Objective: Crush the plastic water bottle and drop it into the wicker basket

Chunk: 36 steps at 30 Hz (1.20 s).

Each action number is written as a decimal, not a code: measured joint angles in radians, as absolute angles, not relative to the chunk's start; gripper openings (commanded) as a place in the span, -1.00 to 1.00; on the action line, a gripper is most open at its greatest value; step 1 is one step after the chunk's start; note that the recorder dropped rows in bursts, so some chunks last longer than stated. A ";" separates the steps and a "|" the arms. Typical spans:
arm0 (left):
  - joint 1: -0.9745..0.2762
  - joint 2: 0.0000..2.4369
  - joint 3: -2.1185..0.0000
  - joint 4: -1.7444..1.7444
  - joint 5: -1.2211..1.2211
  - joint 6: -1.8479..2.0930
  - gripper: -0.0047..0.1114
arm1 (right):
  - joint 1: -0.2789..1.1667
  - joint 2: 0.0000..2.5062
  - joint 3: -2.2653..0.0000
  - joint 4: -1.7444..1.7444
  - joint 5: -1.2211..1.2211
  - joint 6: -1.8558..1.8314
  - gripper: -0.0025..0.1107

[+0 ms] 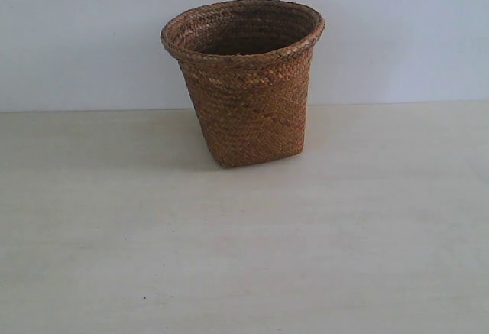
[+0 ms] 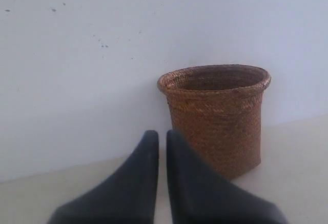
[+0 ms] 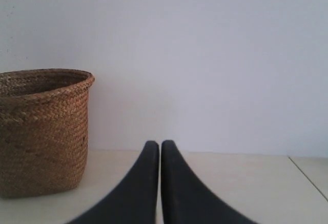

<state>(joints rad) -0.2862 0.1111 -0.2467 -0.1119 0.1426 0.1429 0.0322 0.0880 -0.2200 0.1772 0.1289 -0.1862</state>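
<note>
The wicker basket (image 1: 246, 82) stands upright near the back of the pale table, by the white wall. It also shows in the left wrist view as the basket (image 2: 218, 116) and in the right wrist view as the basket (image 3: 43, 129). The plastic water bottle is out of view in every frame. My left gripper (image 2: 162, 134) is shut with nothing between its dark fingers, well short of the basket. My right gripper (image 3: 160, 144) is shut and empty too, off to the basket's side. Neither gripper appears in the exterior view.
A white wall (image 1: 76, 36) runs behind the table. A thin seam (image 3: 307, 178) crosses the tabletop on the side away from the basket in the right wrist view.
</note>
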 measured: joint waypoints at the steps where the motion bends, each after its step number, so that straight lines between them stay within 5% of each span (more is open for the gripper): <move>1: -0.286 0.108 -0.220 -0.112 0.116 0.141 -0.84 | 0.032 0.088 -0.207 0.177 0.122 -0.189 -0.96; 13: -0.286 0.107 -0.015 -0.112 -0.081 0.139 -0.84 | 0.032 0.086 -0.065 0.175 0.070 -0.248 -0.96; 36: -0.286 0.107 -0.006 -0.115 -0.089 0.132 -0.84 | 0.032 0.082 -0.065 0.174 0.072 -0.189 -0.96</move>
<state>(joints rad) -0.2862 0.1068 -0.0061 -0.1152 -0.0891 0.1316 0.0322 0.0825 -0.0652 0.1738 0.0719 -0.1894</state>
